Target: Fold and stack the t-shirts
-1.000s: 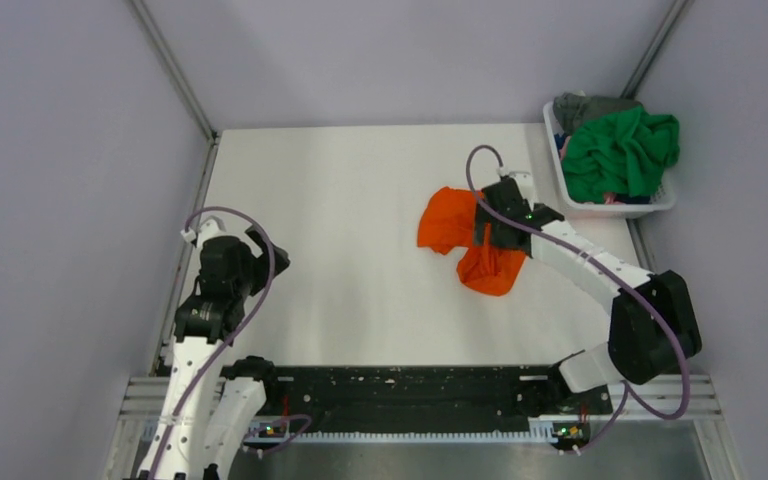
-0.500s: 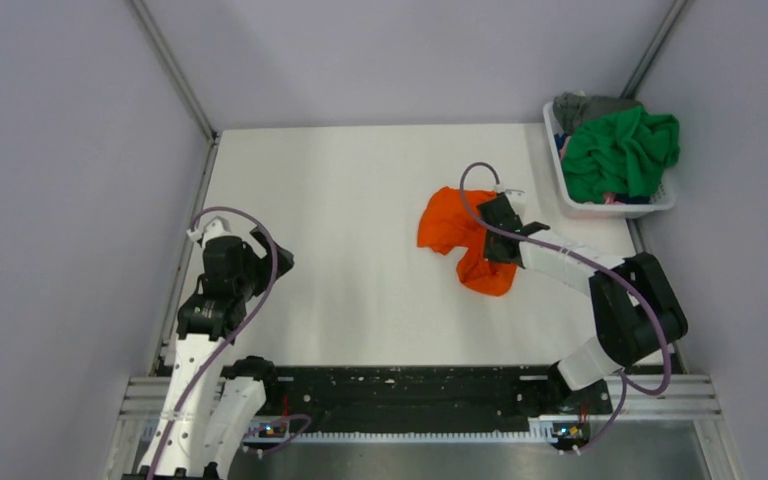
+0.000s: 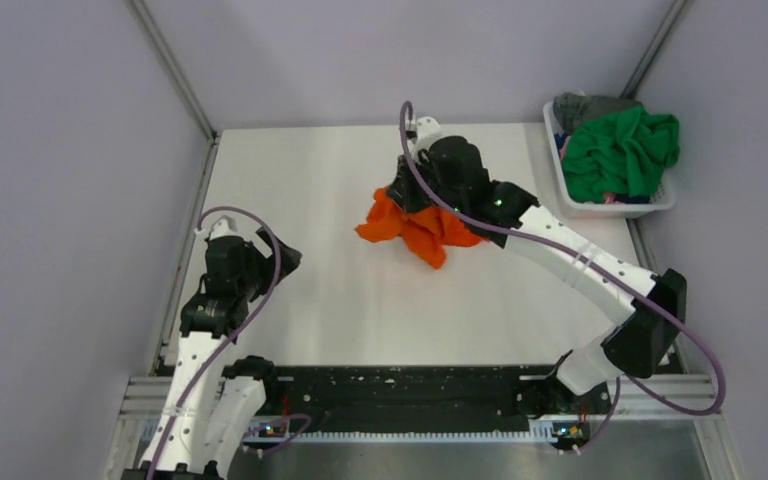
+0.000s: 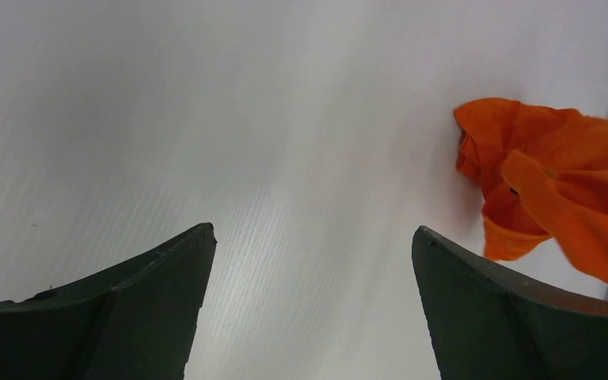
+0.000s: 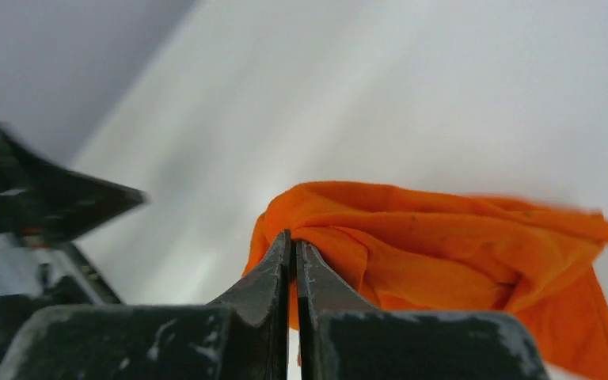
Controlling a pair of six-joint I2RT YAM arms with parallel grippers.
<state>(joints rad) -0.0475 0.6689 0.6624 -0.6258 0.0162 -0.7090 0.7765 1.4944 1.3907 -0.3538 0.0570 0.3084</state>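
Observation:
An orange t-shirt [image 3: 415, 228] hangs bunched above the middle of the white table, pinched at its top edge. My right gripper [image 5: 294, 235] is shut on a fold of that orange t-shirt [image 5: 459, 245], which drapes away from the fingertips. In the top view the right gripper [image 3: 408, 198] sits at the shirt's far edge. A green t-shirt [image 3: 620, 150] and a grey one [image 3: 585, 105] lie heaped in the basket. My left gripper [image 4: 313, 233] stands open over bare table at the left, the orange t-shirt [image 4: 558, 186] well off to its right.
A white slatted basket [image 3: 620, 208] stands at the table's far right corner. Grey walls and metal rails close in the table on three sides. The black base rail [image 3: 410, 385] runs along the near edge.
The right gripper shut on the orange t-shirt, then lifted and carried it left and toward the far side. The left arm barely moved.

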